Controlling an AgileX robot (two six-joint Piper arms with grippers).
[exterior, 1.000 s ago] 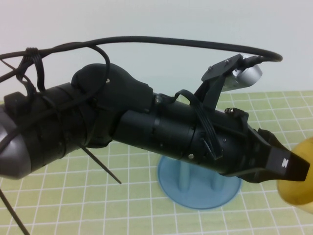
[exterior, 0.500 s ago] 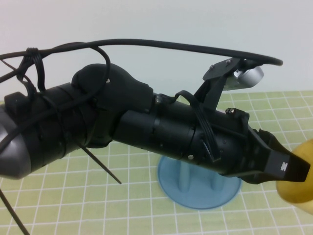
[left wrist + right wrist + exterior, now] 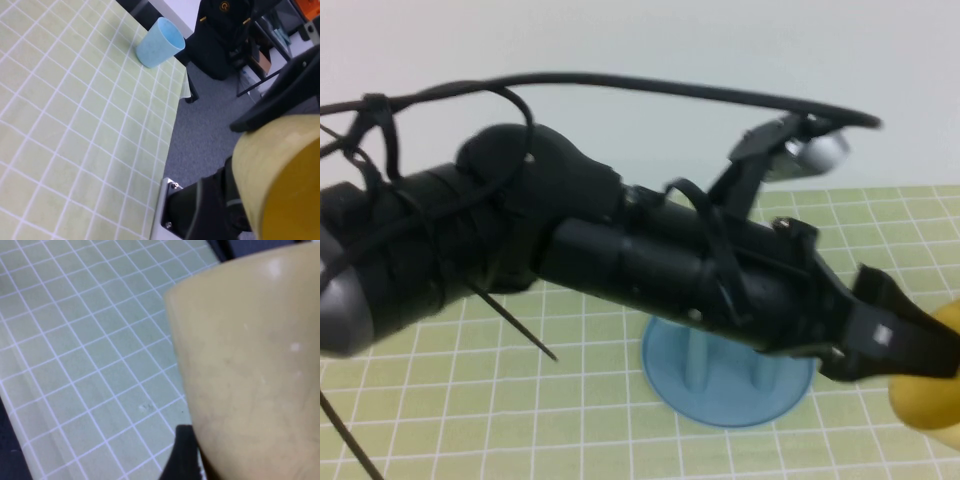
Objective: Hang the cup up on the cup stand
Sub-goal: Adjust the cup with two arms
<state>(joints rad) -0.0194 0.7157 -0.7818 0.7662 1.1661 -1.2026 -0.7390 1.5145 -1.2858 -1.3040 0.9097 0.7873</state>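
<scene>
Yellow plastic fills my right edge: the cup point(image 3: 932, 385) sits raised above the counter point(image 3: 520, 420) with its green checked cloth. The left arm stretches across the high view, hiding the top of the blue cup stand point(image 3: 720, 395) beneath it. My left tool is close against the cup; it is open. My right tool is close against the cup too; I cannot tell its state. A pale blue cup point(image 3: 160, 42) lies near the counter's edge.

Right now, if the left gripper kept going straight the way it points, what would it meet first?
The cup: the left gripper, reaching across above the cup stand, points at it and seems already against it, though depth is unclear. The right gripper is close against the same cup; I cannot tell its state.
</scene>
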